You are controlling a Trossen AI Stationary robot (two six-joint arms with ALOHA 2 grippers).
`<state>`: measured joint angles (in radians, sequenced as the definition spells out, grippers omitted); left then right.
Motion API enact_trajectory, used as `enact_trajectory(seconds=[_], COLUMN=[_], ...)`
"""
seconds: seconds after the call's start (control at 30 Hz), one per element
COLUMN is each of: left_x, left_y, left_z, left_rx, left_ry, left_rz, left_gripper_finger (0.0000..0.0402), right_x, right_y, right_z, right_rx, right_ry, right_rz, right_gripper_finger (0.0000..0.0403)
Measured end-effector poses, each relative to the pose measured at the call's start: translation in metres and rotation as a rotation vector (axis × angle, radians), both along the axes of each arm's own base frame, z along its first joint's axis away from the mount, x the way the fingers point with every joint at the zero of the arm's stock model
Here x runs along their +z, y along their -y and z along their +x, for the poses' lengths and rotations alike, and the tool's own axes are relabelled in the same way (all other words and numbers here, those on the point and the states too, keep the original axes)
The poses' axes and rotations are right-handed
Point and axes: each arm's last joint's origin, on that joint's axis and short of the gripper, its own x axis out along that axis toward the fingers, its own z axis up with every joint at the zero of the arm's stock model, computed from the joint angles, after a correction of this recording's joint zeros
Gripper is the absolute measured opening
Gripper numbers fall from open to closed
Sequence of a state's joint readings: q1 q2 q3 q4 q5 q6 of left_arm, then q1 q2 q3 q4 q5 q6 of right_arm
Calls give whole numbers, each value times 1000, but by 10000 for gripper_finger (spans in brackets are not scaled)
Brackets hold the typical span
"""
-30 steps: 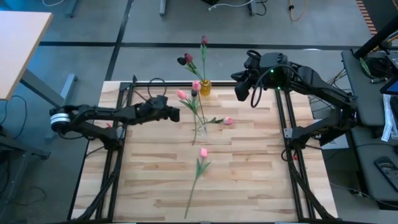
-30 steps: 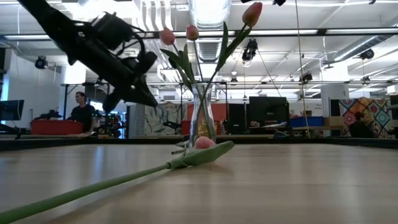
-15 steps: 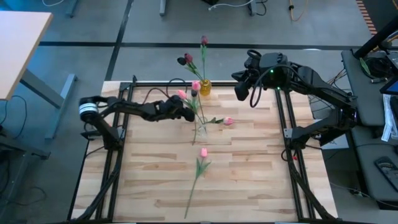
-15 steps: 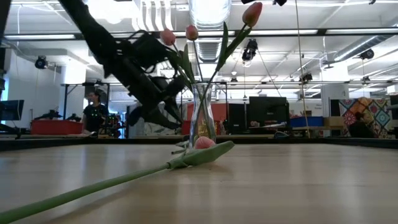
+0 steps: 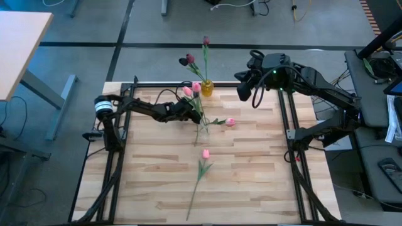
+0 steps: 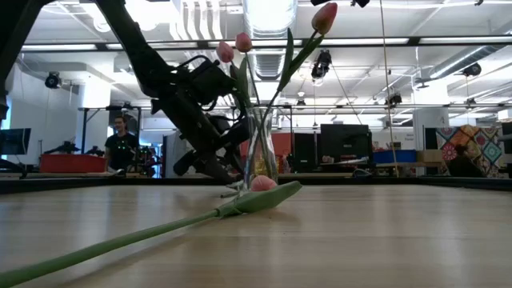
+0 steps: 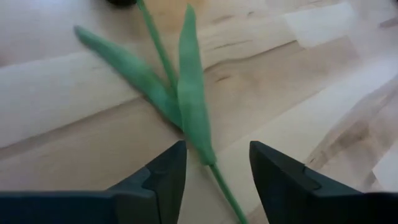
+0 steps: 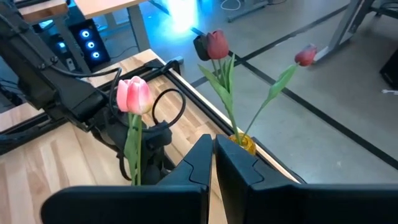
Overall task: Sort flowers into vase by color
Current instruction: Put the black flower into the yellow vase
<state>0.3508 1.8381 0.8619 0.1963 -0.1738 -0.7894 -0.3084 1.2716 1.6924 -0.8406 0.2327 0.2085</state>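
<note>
Your left pincer (image 7: 211, 171) is gaping wide, straddling a green stem (image 7: 193, 118) lying flat on the surface (image 7: 62, 112); the high and right wrist views are showing the right pincer (image 5: 244, 91) idling, pressed together.

Pale wood-plank worktop (image 5: 251, 182) w/ black rail frame (image 5: 286, 135) round its edges, on grey floor (image 5: 94, 25). Corner of another light-wood desk (image 5: 16, 44) off to one side on grey metal legs. Black cables (image 5: 226, 5) on floor beyond far edge. Low view: big room behind, ceiling strip lights (image 6: 448, 40), dark monitors (image 6: 344, 144), red bin (image 6: 68, 163), a person (image 6: 120, 144) standing far back, patterned panel (image 6: 468, 144) at far side
</note>
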Motion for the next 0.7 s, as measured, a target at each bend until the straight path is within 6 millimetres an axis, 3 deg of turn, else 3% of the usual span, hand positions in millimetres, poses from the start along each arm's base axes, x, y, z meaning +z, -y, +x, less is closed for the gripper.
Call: enact_trajectory(seconds=[0.23,0.43,0.53,0.7], left_x=[-9,-16,-12,6], left_y=[-1,-2,-1,1], left_z=[-1,-5,-7,-15], left_rx=[5,4,-12,-18], left_ry=[-40,-89,-101,-115], left_rz=[-8,20,39,67], left_gripper_finger=[136,59,13,4], right_x=[0,0,0,0], right_y=[0,0,0,0], right_z=[0,0,0,0], right_rx=[-4,-4,-4,-4], right_ry=[0,0,0,0], right_rz=[-2,-2,-2,-2], right_gripper_finger=[13,13,13,13])
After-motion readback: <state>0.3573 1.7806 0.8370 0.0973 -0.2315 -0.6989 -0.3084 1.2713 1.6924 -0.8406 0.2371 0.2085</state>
